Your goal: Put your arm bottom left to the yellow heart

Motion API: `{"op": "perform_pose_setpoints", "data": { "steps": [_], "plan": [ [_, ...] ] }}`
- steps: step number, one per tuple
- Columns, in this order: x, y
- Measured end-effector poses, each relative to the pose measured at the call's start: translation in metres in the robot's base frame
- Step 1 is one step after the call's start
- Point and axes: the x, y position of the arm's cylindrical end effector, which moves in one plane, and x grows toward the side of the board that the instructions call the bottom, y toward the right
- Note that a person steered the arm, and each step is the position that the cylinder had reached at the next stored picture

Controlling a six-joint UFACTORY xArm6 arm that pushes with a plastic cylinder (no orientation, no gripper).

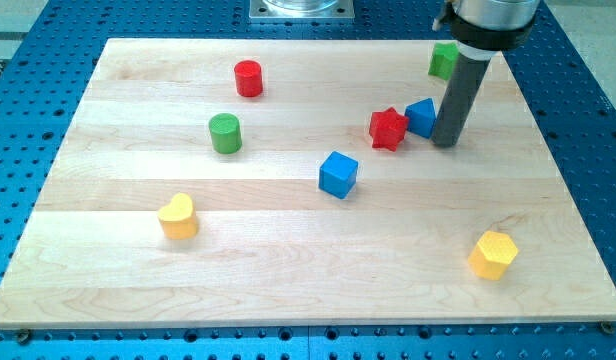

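Observation:
The yellow heart (pixel 177 216) lies on the wooden board (pixel 308 280) at the view's lower left. My tip (pixel 446 141) rests on the board at the view's upper right, far from the heart. It stands just right of a blue block (pixel 421 116) and a red star-shaped block (pixel 387 128). The rod rises dark and straight from the tip to the arm's end at the view's top.
A red cylinder (pixel 248 78) and a green cylinder (pixel 225 133) sit at the upper left. A blue cube (pixel 338 174) is near the middle. A green block (pixel 444 60) is partly behind the rod. A yellow hexagon (pixel 492 254) lies at the lower right.

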Motion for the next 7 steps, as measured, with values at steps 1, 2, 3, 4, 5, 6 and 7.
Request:
{"op": "perform_pose_setpoints", "data": {
  "steps": [1, 2, 3, 4, 5, 6, 7],
  "plan": [
    [-0.025, -0.003],
    [-0.046, -0.003],
    [-0.044, 0.024],
    [-0.036, 0.026],
    [-0.027, 0.025],
    [-0.027, -0.003],
    [-0.027, -0.016]
  ]
}}
